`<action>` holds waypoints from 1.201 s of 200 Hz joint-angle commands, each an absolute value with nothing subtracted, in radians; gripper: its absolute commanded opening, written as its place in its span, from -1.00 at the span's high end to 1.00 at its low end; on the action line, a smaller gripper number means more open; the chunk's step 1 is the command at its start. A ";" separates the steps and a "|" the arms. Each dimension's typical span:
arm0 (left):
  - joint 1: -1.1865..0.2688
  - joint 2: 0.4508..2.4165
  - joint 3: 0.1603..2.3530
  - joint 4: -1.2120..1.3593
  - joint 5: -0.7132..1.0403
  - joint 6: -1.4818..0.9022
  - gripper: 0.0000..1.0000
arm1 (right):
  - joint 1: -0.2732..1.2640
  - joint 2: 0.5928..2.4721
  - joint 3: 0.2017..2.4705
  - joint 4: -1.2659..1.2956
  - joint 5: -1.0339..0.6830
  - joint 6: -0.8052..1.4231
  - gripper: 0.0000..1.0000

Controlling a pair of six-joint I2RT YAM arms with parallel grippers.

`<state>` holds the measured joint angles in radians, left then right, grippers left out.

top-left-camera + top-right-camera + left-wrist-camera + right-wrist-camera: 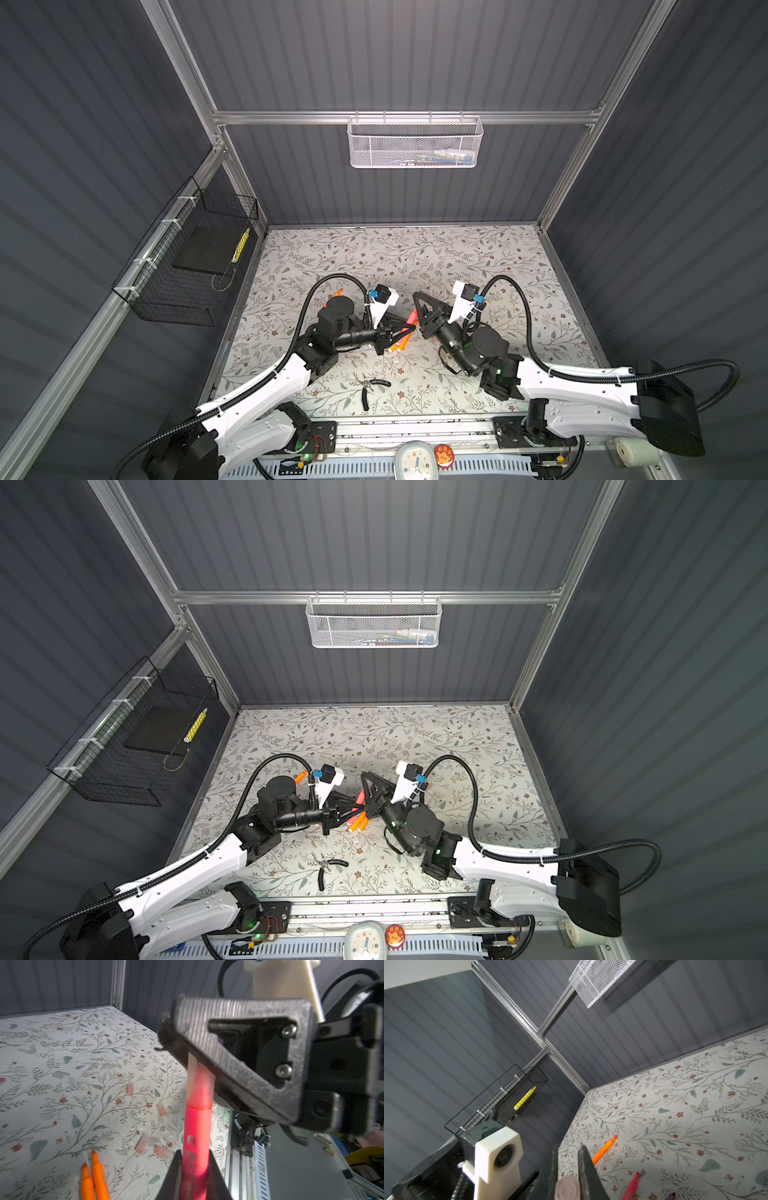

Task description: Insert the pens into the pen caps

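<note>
left fingers (pixel 172 1178) clamp pink pen (pixel 197 1130); right fingers (pixel 228 1068) pinch its cap (pixel 200 1084)

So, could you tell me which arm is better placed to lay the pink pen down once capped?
Left, probably: the left gripper holds the pink pen by its barrel; the right gripper pinches only the cap.

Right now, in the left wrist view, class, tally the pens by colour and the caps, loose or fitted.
Orange pens: 2
Pink pen: 1
Loose caps: 4
Fitted cap: 1
Total: 8
</note>
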<state>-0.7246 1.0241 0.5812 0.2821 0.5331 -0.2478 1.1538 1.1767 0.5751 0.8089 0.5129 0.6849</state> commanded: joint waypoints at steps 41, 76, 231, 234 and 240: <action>-0.770 1.011 0.646 0.403 -0.099 -0.186 1.00 | 1.274 1.254 0.618 0.321 0.420 0.865 1.00; -0.770 1.040 0.649 0.418 -0.113 -0.199 1.00 | 1.287 1.259 0.617 0.288 0.465 0.880 1.00; -0.670 1.050 0.639 0.445 0.220 -0.303 1.00 | 1.295 1.193 0.470 0.618 0.455 0.728 0.64; -0.670 1.051 0.639 0.445 0.222 -0.302 1.00 | 1.295 1.189 0.473 0.611 0.460 0.725 0.59; -0.670 1.053 0.638 0.448 0.231 -0.300 1.00 | 1.295 1.181 0.478 0.597 0.468 0.721 0.50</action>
